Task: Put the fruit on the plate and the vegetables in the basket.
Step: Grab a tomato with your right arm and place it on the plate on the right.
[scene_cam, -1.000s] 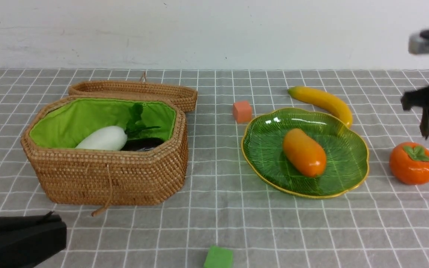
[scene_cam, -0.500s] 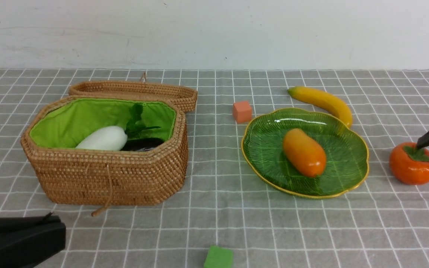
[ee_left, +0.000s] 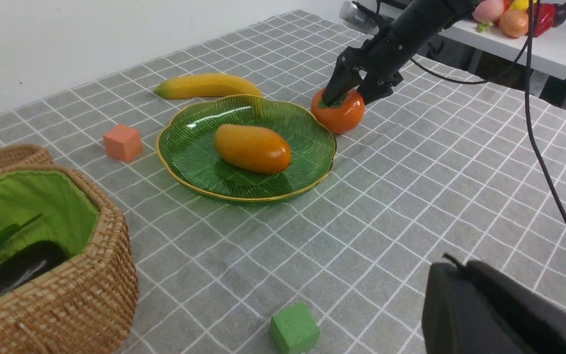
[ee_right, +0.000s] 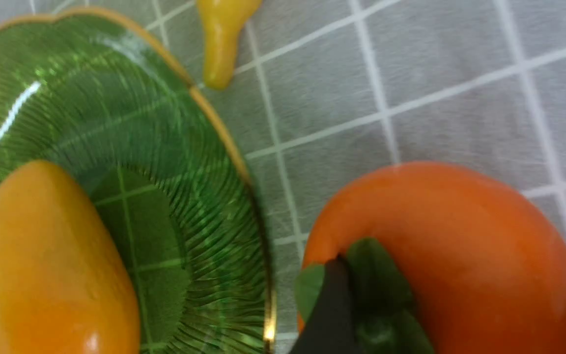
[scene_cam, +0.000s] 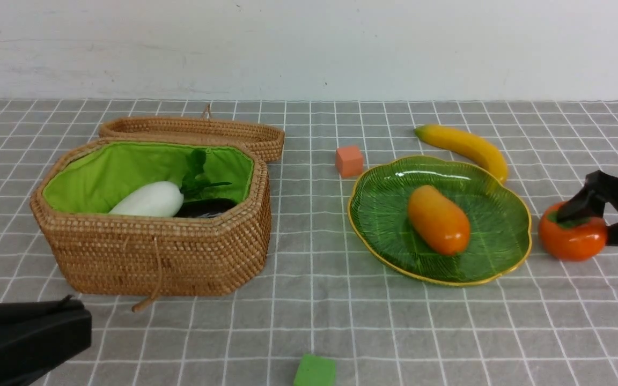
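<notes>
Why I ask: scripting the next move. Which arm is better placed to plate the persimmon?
Right. The right end effector straddles the persimmon beside the plate; the left end effector rests shut near the basket, across the table.

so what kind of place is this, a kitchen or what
Probably a robot test lab, not a kitchen: a cabled black arm, a toy banana on a checked tablecloth, and a side table with more produce.

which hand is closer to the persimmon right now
Right. The right hand is spread over the persimmon, one finger on its leaf cap; the left hand sits at the robot's near left, short of the basket.
</notes>
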You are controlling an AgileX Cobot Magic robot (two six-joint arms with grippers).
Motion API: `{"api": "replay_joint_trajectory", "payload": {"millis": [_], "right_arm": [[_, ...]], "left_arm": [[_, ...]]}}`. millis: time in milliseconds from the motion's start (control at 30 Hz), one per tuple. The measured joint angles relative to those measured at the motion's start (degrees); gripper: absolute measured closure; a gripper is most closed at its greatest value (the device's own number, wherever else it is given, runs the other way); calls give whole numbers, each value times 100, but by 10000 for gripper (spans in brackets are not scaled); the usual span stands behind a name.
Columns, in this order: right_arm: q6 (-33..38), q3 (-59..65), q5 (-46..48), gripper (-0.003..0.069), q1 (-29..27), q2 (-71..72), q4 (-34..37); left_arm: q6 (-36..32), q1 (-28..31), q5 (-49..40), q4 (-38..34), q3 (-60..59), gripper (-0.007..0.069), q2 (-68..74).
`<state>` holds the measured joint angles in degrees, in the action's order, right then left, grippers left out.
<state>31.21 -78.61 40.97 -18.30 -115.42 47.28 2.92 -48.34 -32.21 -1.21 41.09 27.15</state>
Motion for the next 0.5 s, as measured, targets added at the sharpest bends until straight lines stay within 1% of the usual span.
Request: {"api": "replay_joint_trajectory", "payload": {"millis": [67,167,300,433,467,500], "right_arm": [[15,0,-45,97,75,0,-45],[15,0,-140,155,147,0,-153],[0,-10,-159,158,175,5,-310],[-172,-12,-159,158,164,123,-715],[-250,-7,-164,158,133,186,-918],[-264,-7,-164,158,128,198,-918]], "left_arm": [[0,0,0,14,0,624,0],[0,0,0,28,0,625,0],[0,0,0,46,0,625,0],[0,0,0,70,-1,625,0],[0,0,0,70,-1,625,0],[0,0,0,70,-1,625,0]]}}
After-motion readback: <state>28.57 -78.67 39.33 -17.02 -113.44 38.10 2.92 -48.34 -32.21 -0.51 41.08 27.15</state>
